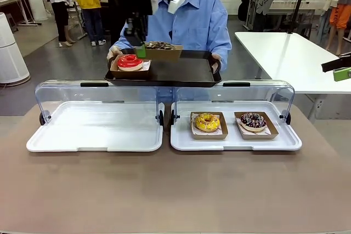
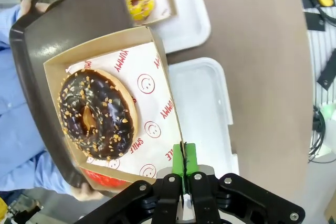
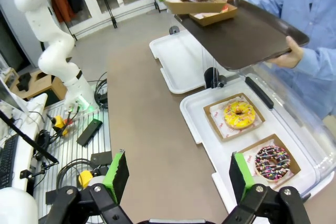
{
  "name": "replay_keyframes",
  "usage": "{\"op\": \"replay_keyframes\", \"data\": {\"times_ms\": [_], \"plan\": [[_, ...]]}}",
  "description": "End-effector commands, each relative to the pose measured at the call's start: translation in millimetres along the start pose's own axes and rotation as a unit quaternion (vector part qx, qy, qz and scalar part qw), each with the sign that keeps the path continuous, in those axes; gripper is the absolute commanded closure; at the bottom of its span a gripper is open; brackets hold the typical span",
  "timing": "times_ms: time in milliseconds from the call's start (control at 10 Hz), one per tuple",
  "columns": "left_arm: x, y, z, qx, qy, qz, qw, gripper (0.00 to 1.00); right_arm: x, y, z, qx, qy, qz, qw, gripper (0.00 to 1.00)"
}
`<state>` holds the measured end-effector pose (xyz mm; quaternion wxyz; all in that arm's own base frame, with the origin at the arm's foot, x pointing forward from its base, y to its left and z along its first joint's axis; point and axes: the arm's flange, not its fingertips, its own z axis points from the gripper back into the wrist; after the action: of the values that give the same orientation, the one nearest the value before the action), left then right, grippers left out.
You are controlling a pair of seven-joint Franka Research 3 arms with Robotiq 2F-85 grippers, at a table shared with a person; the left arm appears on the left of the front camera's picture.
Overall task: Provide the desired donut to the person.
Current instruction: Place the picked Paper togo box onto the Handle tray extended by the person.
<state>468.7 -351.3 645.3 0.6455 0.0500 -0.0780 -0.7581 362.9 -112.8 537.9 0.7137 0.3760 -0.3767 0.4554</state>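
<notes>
Donut (image 2: 97,114) flat — hole upward

You can read red print on the white paper liner (image 2: 152,98) under the chocolate donut (image 2: 96,114) in the left wrist view: "SMILE" near the donut's edge and "YUMMY" repeated, with small smiley faces between. Nothing else is legible.

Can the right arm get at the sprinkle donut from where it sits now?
Probably yes. The right gripper is open, and the sprinkle donut lies uncovered in its box, lid raised, with only the yellow donut beside it.
</notes>
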Motion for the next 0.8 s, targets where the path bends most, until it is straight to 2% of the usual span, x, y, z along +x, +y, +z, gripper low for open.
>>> {"op": "replay_keyframes", "data": {"times_ms": [0, 200, 700], "plan": [[28.9, 34.6, 0.5, 0.007, 0.014, 0.026, 1.0, 0.99, 0.3, -0.4, 0.5, 0.002, -0.01, 0.005, 1.0, 0.0], [43.9, 66.7, -19.7, 0.008, 0.024, 0.03, 0.999, 0.99, 0.3, -0.4, 0.5, 0.002, -0.01, 0.005, 1.0, 0.0], [38.4, 81.5, -76.4, -0.022, 0.023, 0.03, 0.999, 0.99, 0.3, -0.4, 0.5, 0.002, -0.01, 0.005, 1.0, 0.0]]}}
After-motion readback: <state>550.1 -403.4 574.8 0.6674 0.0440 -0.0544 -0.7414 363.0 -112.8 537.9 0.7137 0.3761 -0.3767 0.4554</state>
